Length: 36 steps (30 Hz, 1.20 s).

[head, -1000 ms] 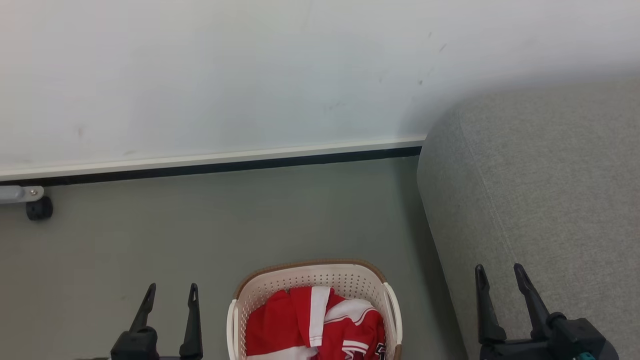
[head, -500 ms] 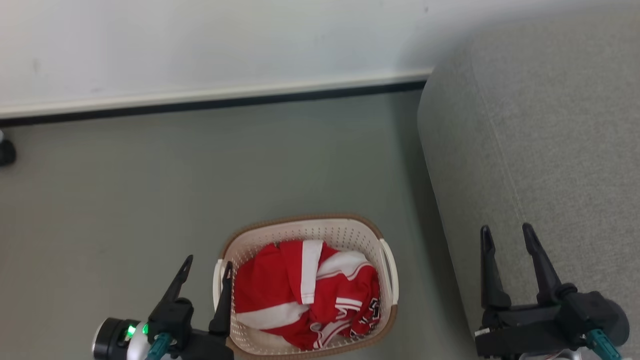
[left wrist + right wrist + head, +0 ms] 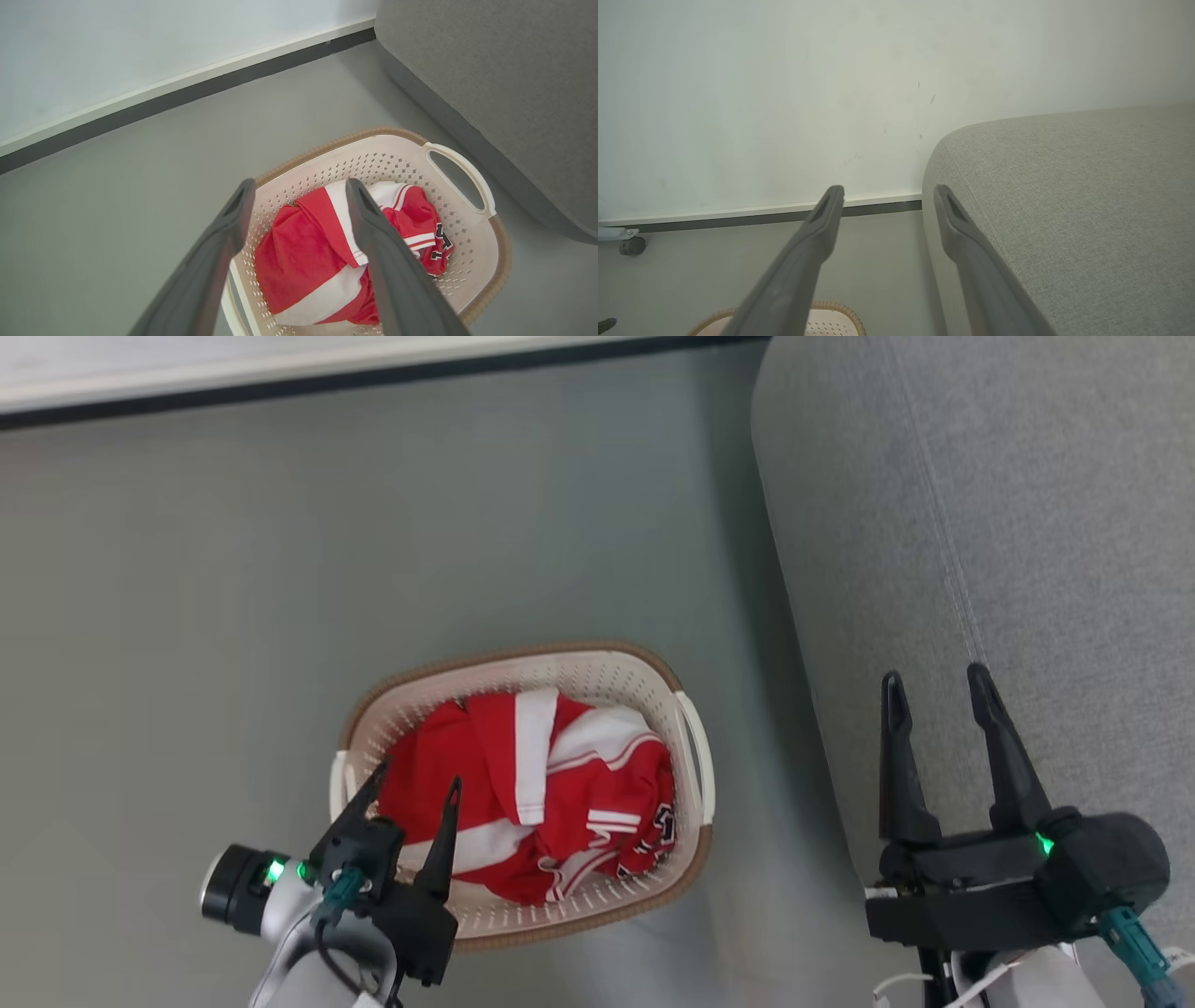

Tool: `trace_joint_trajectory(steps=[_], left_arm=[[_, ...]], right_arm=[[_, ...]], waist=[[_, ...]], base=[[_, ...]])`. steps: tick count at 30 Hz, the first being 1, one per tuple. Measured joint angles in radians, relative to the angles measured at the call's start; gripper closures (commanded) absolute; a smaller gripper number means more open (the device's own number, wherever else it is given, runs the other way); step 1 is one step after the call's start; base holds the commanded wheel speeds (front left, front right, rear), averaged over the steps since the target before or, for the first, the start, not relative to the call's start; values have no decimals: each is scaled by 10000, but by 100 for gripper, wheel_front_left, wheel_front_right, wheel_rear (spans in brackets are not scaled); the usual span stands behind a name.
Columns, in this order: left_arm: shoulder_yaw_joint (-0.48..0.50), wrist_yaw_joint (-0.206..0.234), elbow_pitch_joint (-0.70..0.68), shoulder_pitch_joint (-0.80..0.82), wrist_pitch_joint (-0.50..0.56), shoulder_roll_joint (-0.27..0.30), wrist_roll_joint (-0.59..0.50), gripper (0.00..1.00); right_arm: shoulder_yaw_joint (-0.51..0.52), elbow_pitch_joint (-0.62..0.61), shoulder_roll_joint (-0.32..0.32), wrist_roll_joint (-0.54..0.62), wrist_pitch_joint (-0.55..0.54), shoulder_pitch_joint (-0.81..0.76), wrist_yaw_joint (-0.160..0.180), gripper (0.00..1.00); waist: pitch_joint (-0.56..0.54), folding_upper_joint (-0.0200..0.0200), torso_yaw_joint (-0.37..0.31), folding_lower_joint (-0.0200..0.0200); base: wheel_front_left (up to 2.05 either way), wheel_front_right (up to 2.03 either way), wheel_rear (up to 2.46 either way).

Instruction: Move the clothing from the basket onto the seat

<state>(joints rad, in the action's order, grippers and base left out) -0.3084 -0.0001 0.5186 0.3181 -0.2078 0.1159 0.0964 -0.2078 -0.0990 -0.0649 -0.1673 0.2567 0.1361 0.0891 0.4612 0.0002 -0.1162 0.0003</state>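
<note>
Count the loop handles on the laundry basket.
2. The right handle is on the side of the basket facing the seat. The left handle is on the opposite side, next to the left gripper. None seems hidden.

Grey floor (image 3: 233, 569) meets a white wall (image 3: 761, 93) at dark-edged skirting (image 3: 187, 91); a black caster (image 3: 632, 245) sits by the floor's far edge.

Grey floor, basket and seat

The smooth grey floor (image 3: 280, 569) bears the cream basket (image 3: 523, 658) near its middle. The grey seat (image 3: 1027, 523) stands along its right side, near the basket but apart. White skirting (image 3: 187, 378) lines the far edge.
</note>
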Motion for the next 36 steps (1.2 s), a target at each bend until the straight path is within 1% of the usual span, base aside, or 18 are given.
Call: trace_joint_trajectory(steps=[8, 11, 19, 24, 29, 36], left_arm=[[-228, -15, 974, 993, 389, 48, -418, 0], [-337, -88, 1313, 1383, 487, 79, -558, 0], [-474, -86, 1728, 2513, 523, -6, -729, 0], [-491, -86, 1887, 3240, 550, 2, -951, 0], [-531, -73, 2105, 3989, 596, 140, -1164, 0], [-470, 255, 2656, 4451, 560, 359, -1294, 0]], right_arm=[[-320, -407, 59, 144, 0, 901, 4, 0], [-439, -711, 73, 174, 2, 1370, 77, 0], [-587, -1101, 86, 203, 2, 1866, 92, 0], [-675, -1308, 98, 236, 2, 2180, 169, 0], [-755, -1574, 102, 274, 4, 2665, 180, 0], [-943, -1582, 104, 217, 4, 3110, 265, 0]], waist=[[1176, 1, -452, 0], [1775, 1, -669, -1], [2987, 1, -1037, -1], [3743, 0, -1232, -1], [4504, 0, -1402, -1], [5410, 0, -1613, -1]], base=[[0, 0, 0], [0, 0, 0], [0, 0, 0], [0, 0, 0], [0, 0, 0], [0, 0, 0]])
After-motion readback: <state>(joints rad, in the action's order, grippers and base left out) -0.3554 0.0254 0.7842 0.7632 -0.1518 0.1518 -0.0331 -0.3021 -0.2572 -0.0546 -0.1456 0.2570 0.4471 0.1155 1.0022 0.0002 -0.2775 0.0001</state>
